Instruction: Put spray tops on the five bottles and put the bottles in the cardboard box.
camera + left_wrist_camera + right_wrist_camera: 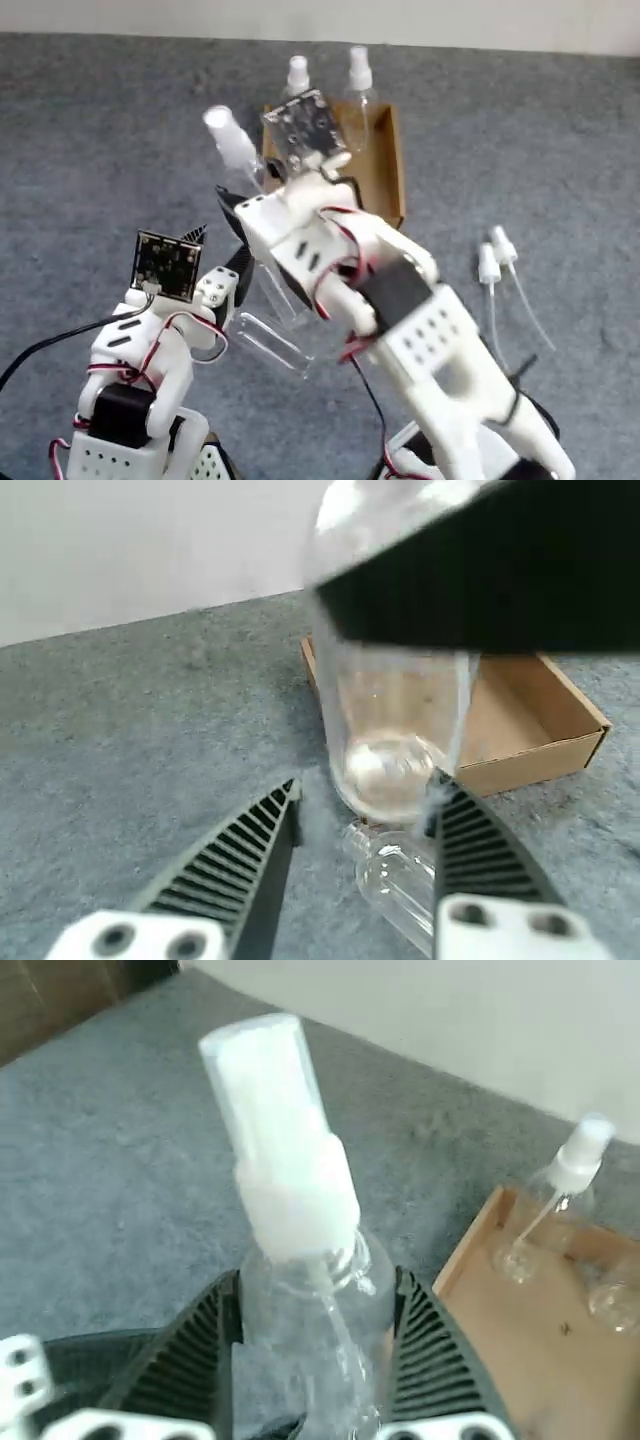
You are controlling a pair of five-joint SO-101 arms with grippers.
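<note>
My right gripper (315,1290) is shut on a clear bottle (300,1290) with a white spray top (285,1150), holding it upright above the table, left of the cardboard box (385,170). In the high view this bottle (250,175) rises out of the right gripper (245,215). My left gripper (365,785) is open below it, one finger on each side of the held bottle's base (390,765). Two clear bottles (268,340) with no tops lie on the carpet by the grippers. Two capped bottles (298,75) (360,70) stand in the box.
Two loose spray tops (490,265) (503,245) with long tubes lie on the carpet right of the right arm. The box (520,710) sits at the far middle of the grey carpet. Open carpet lies to the left.
</note>
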